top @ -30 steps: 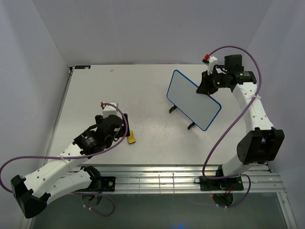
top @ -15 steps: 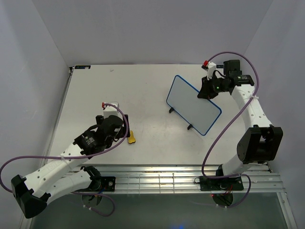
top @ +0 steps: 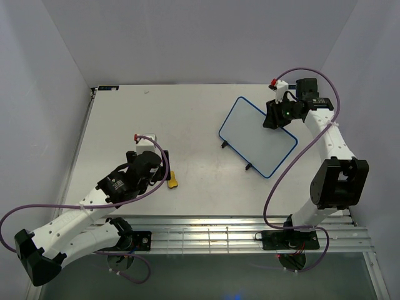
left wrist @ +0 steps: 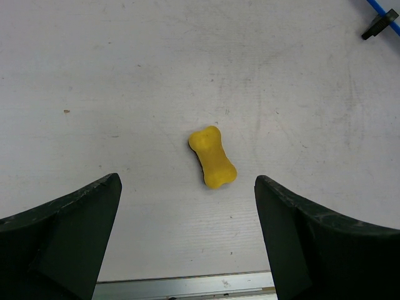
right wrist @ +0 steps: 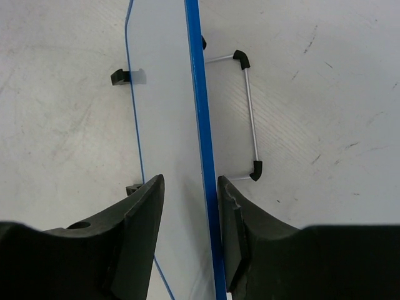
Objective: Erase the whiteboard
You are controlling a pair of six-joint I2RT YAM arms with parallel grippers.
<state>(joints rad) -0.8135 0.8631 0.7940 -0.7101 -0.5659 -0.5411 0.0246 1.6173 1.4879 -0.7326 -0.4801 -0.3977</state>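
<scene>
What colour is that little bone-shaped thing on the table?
Yellow eraser, clearest in the left wrist view.

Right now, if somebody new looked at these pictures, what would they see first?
Probably the white board with the blue frame, propped on the far right of the table, its top edge between the fingers of the right pincer. Next comes the little yellow bone-shaped eraser lying on the near left, with the left pincer wide open above it.
</scene>
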